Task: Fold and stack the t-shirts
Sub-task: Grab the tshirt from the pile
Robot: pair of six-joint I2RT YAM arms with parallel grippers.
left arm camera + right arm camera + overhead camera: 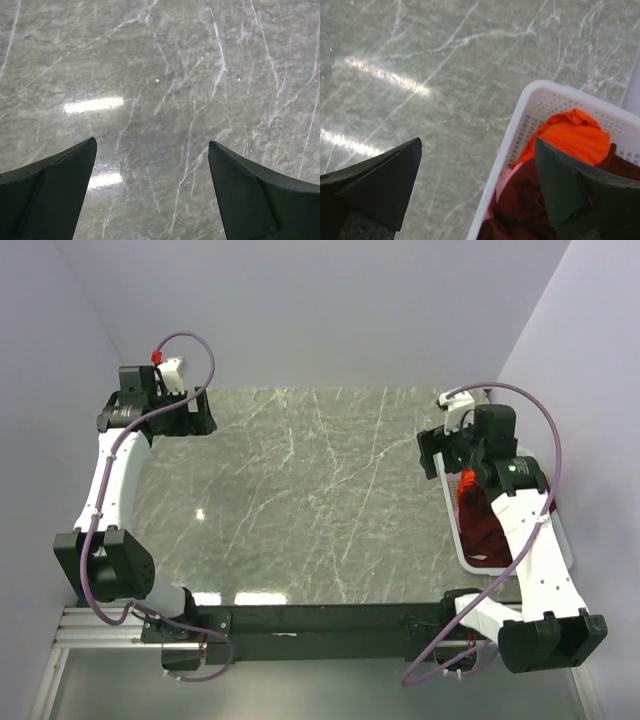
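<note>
The three t-shirts lie crumpled in a white perforated basket [463, 550] at the table's right edge. In the right wrist view the orange shirt [572, 136] lies at the far end, the maroon shirt [520, 207] nearer, and a strip of the pink shirt [503, 181] shows against the basket wall [520, 120]. In the top view the maroon shirt [482, 525] and a bit of orange [465, 480] show. My right gripper [477, 172] is open and empty, hovering over the basket's left rim. My left gripper [152, 175] is open and empty over bare table at the far left [190, 415].
The grey marble table [310, 500] spans the middle. Walls close in at the back, left and right. The basket sits against the right wall, partly under the right arm.
</note>
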